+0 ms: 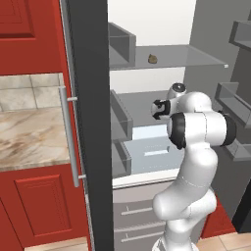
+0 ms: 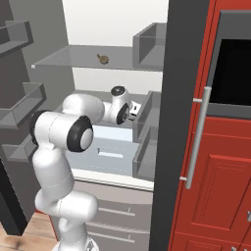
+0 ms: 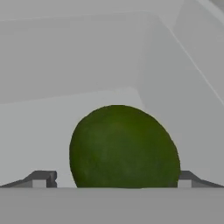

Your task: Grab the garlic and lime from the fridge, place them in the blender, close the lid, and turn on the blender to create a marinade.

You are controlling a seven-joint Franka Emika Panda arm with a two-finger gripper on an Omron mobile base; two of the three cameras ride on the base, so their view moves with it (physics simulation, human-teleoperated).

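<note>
In the hand view the lime (image 3: 124, 146) sits at lower centre of the frame, directly between the two dark finger tips, one (image 3: 41, 179) at its left flank and one at its right. The jaws (image 3: 114, 180) are spread to either side of the fruit; contact cannot be determined. The lime is a smooth, dark green ovoid with a faintly mottled skin, resting on a pale grey matte shelf inside the fridge (image 1: 88, 73). In the left base view a small brownish lumpy object (image 1: 153, 59) lies on the translucent upper shelf, upper centre of the frame. The red panelled cabinets (image 1: 29, 206) and a marbled beige surface (image 1: 27, 137) occupy the left.
</note>
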